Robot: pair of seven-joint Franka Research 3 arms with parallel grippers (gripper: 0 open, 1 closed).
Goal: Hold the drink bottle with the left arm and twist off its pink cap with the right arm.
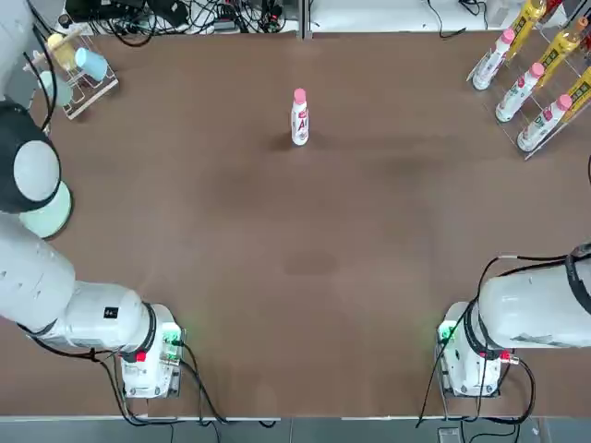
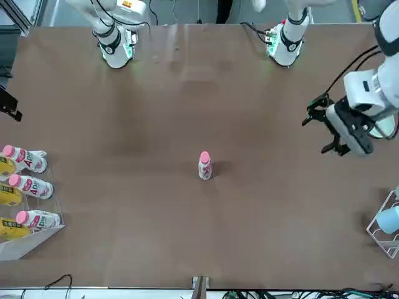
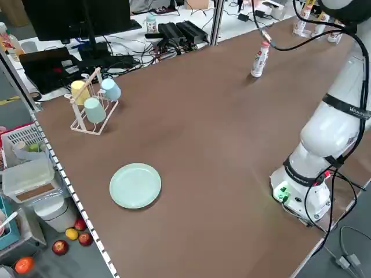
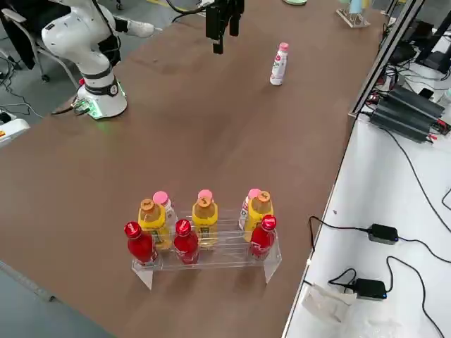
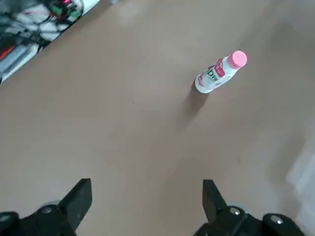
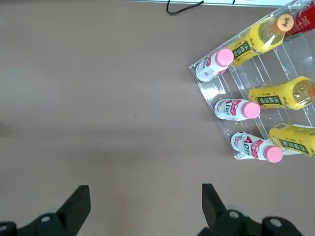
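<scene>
The drink bottle [image 1: 299, 123], white with red lettering, stands upright and alone at the far middle of the table, its pink cap [image 1: 299, 95] on top. The front view also shows the bottle [image 2: 204, 168] and the cap [image 2: 204, 156]. My left gripper [image 2: 317, 132] hovers open well off to the bottle's left, apart from it. In its wrist view the left gripper [image 5: 146, 186] is empty, with the bottle [image 5: 214, 77] far ahead. My right gripper [image 6: 145, 189] is open and empty above bare table, beside the rack.
A clear rack [image 1: 531, 88] of pink-capped white, yellow and red bottles stands at the far right corner. A wire cup rack [image 1: 78, 69] sits at the far left, and a pale green plate [image 3: 135, 185] lies on the left side. The arm bases [image 1: 152, 351] stand at the near edge.
</scene>
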